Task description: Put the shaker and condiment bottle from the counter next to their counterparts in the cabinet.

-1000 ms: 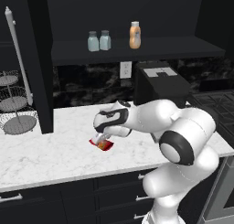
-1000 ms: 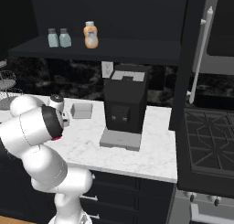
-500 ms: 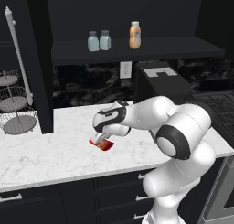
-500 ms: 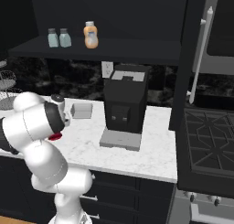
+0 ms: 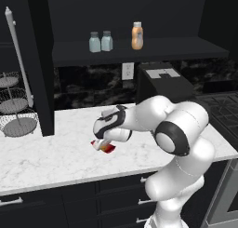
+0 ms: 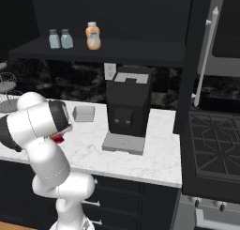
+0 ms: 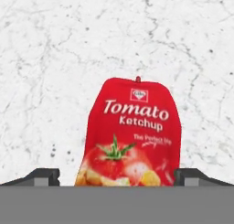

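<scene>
With the two shakers (image 5: 101,41) already side by side in the cabinet (image 5: 139,52), the bottle (image 7: 132,134) lies flat on the counter (image 5: 56,152). The gripper (image 7: 117,175) straddles it, fingers wide apart. Next: close, then lift to the shelf.

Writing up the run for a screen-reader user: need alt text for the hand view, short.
A red condiment bottle labelled "Tomato Ketchup" lies flat on the white marble counter, seen from directly above. The open gripper straddles its lower end, one dark fingertip on each side, not yet closed on it.
</scene>
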You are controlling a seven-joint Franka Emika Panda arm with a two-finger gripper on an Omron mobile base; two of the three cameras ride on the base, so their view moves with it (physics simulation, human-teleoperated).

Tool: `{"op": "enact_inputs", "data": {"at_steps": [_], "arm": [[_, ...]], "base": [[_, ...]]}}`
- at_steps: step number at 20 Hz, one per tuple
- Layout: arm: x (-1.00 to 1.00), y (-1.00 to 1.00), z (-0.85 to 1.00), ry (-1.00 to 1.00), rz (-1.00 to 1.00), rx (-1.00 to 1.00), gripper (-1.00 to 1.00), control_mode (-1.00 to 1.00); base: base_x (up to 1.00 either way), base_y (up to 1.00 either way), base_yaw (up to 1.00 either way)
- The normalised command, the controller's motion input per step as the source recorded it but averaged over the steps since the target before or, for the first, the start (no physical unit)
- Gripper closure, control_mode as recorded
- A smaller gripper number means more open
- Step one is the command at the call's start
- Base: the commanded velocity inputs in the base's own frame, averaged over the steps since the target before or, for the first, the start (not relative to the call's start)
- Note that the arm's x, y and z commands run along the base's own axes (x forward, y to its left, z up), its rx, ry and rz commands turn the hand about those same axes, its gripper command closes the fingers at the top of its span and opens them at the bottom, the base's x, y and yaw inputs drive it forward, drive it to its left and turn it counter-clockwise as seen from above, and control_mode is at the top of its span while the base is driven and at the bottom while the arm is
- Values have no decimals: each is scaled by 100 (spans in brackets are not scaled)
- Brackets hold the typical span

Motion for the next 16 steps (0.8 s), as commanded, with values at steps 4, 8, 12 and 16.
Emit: {"op": "enact_inputs", "data": {"at_steps": [4,8,12,16], "arm": [[0,0,-21,-7,4,-7,-100,-100],[0,0,-19,-7,4,-7,-100,-100],[0,0,-22,-2,3,-5,100,-100],[0,0,-9,0,1,-1,100,-100]], "base": [[0,0,0],[0,0,0],[0,0,0],[0,0,0]]}}
